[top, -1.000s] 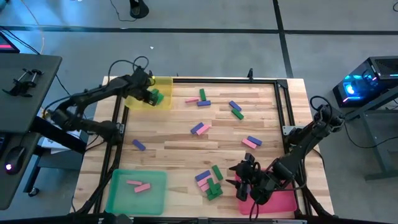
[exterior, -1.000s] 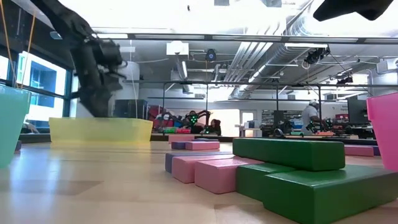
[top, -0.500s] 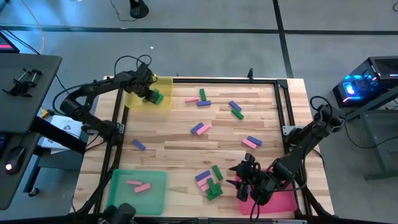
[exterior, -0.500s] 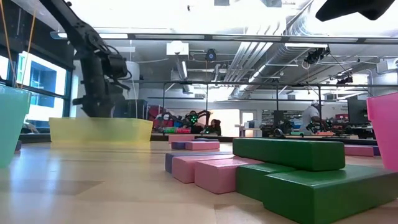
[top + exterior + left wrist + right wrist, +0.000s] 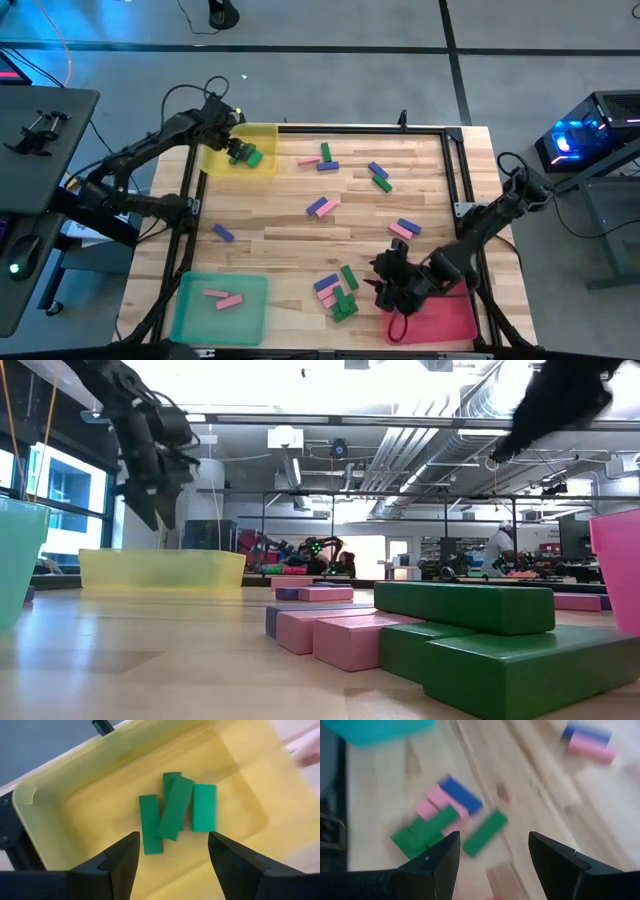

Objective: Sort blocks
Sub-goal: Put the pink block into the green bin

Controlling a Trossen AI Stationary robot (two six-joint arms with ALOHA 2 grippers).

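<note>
Four unlabelled green blocks [image 5: 176, 811] in plain yellow tray [image 5: 75, 810]

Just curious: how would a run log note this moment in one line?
left hand open over yellow tray, green blocks inside | right hand open near pile

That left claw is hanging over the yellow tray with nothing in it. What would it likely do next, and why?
Probably lift away toward a loose green block on the table. The left claw is open and empty above the yellow tray, where green blocks already lie, so that drop looks done.
</note>
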